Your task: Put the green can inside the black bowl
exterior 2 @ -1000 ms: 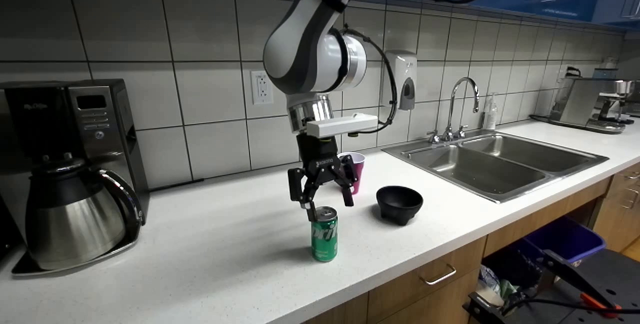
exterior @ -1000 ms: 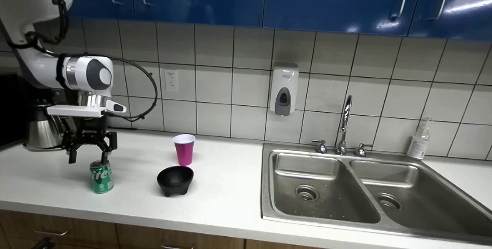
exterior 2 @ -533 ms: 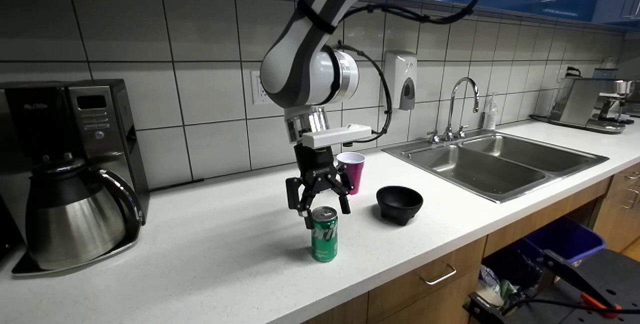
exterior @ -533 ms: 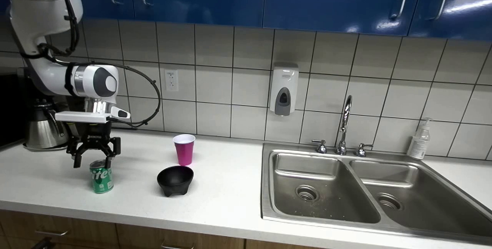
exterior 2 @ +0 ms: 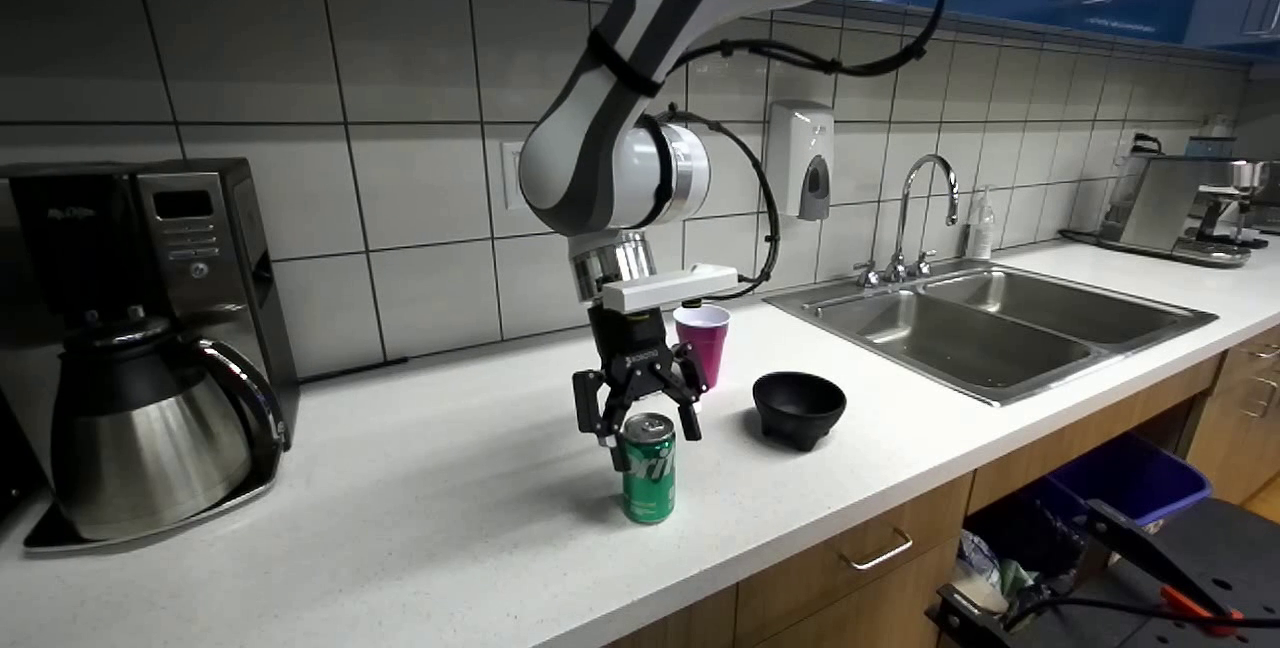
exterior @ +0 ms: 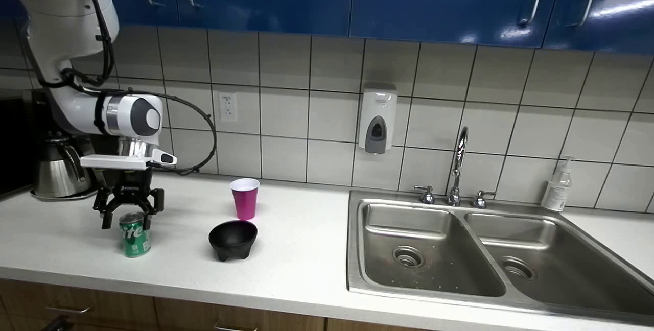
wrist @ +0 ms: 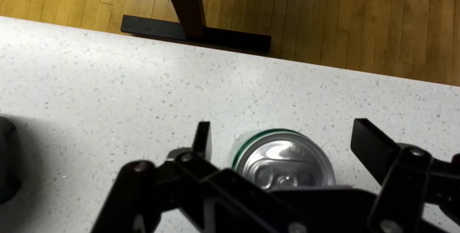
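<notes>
Can: one small green cylindrical drink can [exterior 2: 649, 493] with a silver lid [wrist: 284, 157], upright on the white speckled counter [exterior: 306, 254]; I find it low and central in an exterior view, and in the lower half of my wrist view.
Pincer: one black jointed pincer [exterior: 126, 223], spread, pointing down at the can's upper end; in the wrist view I see two fingers [wrist: 372, 146] on opposite sides of the lid, with counter showing between each and the can.
Bowl: one round black bowl [exterior: 233, 241] on short feet, to the right of the can and apart from it in both exterior views.
Cup: one pink tapered cup [exterior: 245, 203] with a white interior, upright; I see it just above the bowl in an exterior view.
Sink: one stainless-steel sink [exterior: 355, 249] with two basins [exterior: 449, 269], lower right of an exterior view, with one curved chrome faucet [exterior: 460, 155] and two chrome handles [exterior: 427, 196] at its back rim.
Soap: one white-and-grey dispenser [exterior: 378, 116] on the tiled wall [exterior: 283, 111], and one pump bottle [exterior: 557, 192] near the right edge.
Coffee: one black-and-silver coffee maker [exterior 2: 190, 218] with one steel carafe [exterior 2: 150, 458], along the left edge of an exterior view.
</notes>
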Motion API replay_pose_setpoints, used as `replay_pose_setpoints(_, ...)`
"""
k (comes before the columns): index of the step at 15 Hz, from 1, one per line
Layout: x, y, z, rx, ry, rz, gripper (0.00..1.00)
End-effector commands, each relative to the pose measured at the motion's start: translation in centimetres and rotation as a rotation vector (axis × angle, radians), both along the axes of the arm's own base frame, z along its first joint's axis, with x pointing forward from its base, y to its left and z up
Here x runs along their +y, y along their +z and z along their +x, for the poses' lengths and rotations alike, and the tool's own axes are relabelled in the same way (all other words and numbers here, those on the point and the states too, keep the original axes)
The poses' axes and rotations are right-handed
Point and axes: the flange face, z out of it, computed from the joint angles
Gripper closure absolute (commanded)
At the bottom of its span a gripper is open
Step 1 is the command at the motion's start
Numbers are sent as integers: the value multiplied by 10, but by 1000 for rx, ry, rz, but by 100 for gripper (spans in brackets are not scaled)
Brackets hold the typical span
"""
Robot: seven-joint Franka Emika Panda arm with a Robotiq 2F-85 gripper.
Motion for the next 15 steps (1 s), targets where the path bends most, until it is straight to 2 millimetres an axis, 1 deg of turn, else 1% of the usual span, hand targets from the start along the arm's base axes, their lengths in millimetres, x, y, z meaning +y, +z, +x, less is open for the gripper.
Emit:
replay_pose_setpoints(1,-2,-4,8,23,-11,-30,0)
replay_pose_setpoints(10,-1,-15,14,29,-12,-26,0)
replay_pose_setpoints(11,0,-16,14,30,-9,-24,5)
replay_pose_setpoints(12,0,-17,15,29,-11,-20,26)
replay_pose_setpoints(14,0,-18,15,31,-10,-19,31)
replay_pose_setpoints(15,1,-19,15,32,-9,-17,38)
